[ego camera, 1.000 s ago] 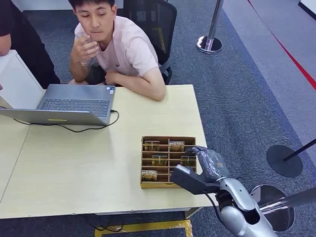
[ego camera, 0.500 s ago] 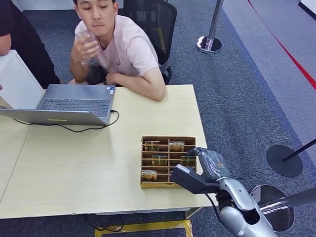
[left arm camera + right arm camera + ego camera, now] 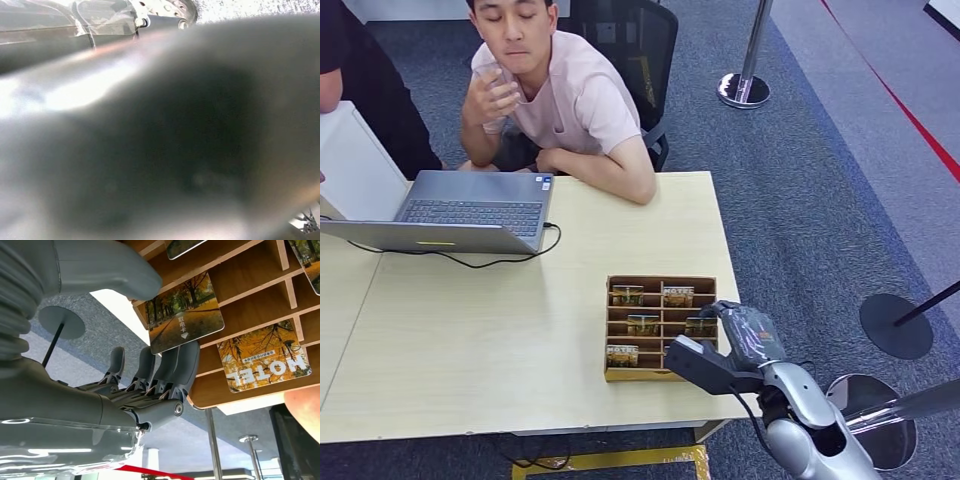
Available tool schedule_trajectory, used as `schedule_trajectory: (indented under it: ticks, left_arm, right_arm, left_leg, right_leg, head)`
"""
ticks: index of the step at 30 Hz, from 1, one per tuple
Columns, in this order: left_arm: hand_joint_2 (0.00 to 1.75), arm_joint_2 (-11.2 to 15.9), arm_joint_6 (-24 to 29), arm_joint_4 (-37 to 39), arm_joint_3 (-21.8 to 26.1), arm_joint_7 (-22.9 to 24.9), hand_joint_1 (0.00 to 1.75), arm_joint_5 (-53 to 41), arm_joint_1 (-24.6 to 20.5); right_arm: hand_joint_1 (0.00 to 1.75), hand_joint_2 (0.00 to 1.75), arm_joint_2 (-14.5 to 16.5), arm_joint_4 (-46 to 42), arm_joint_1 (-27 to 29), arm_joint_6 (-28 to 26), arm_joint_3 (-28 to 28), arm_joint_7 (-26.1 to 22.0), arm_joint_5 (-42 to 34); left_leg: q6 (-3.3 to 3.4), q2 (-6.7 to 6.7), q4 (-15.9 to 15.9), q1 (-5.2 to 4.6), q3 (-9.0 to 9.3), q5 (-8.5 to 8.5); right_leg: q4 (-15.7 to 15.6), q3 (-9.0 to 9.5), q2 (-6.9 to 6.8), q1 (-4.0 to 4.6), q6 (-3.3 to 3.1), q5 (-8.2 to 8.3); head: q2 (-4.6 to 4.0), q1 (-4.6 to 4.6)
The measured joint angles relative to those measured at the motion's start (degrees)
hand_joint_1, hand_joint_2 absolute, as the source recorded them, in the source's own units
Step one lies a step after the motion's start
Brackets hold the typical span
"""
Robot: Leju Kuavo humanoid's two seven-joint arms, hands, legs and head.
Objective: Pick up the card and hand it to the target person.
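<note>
my right hand hangs wide and empty by the card; fingers could snag the wooden tray or nudge neighbouring cards.

office | laptop on desk — swivel chair — grey carpet
</note>
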Motion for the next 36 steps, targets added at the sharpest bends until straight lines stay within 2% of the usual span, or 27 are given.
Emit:
schedule_trajectory:
  ticks: [20, 25, 32, 36]
  left_arm:
    - [0.0, -0.33, -0.6, 0.0, 0.0, -0.02, 0.0, -0.15, -0.14]
    - [0.0, -0.34, -0.68, 0.0, 0.0, -0.09, 0.0, -0.15, -0.15]
    - [0.0, -0.43, -0.95, 0.0, 0.0, -0.3, 0.0, -0.15, -0.17]
    - [0.0, -0.44, -1.17, 0.0, 0.0, -0.6, 0.0, -0.15, -0.17]
  right_arm:
    - [0.88, 1.75, 0.27, 0.02, -0.29, 0.87, -0.01, 0.89, 0.84]
    - [0.93, 1.75, 0.46, 0.01, -0.59, 1.04, -0.02, 1.01, 0.83]
    - [1.1, 1.75, 0.62, 0.01, -1.12, 1.33, 0.0, 0.99, 0.8]
    - [1.11, 1.75, 0.69, 0.01, -1.5, 1.61, 0.0, 0.98, 0.75]
  left_leg:
    - [0.0, 0.0, 0.0, 0.0, -0.01, 0.0]
    - [0.0, 0.0, 0.0, 0.0, -0.01, 0.0]
    - [0.0, 0.0, 0.0, 0.0, -0.01, 0.0]
    - [0.0, 0.0, 0.0, 0.0, -0.01, 0.0]
  right_leg:
    - [0.0, 0.0, 0.0, 0.0, 0.0, 0.0]
    - [0.0, 0.0, 0.0, 0.0, 0.0, 0.0]
    - [0.0, 0.0, 0.0, 0.0, 0.0, 0.0]
    - [0.0, 0.0, 0.0, 0.0, 0.0, 0.0]
  head:
    - [-0.01, -0.01]
    - [-0.02, -0.01]
    - [-0.01, -0.01]
    - [-0.01, 0.0]
